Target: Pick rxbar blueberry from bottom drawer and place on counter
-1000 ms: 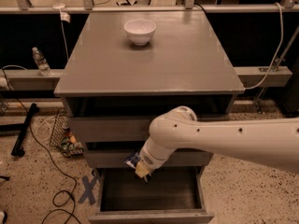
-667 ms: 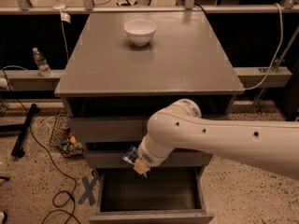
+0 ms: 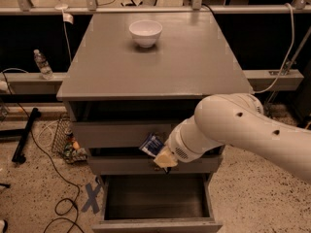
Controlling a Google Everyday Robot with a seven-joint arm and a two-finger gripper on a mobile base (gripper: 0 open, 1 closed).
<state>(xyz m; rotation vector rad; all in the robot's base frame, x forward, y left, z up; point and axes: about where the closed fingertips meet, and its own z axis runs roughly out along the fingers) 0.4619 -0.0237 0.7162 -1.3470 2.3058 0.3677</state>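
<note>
rxbar blueberry (image 3: 150, 144) clamped in tool (image 3: 160, 155), partly hidden by it, above open bottom drawer (image 3: 155, 204)

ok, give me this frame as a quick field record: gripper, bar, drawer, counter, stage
gripper: in front of the cabinet's middle drawer, above the open bottom drawer, shut on the bar
rxbar blueberry: held in the air, tilted, out of the drawer, below counter level
bottom drawer: pulled open, dark inside
counter: white bowl stands near its back edge
stage: bar picked, not yet placed on the counter
</note>
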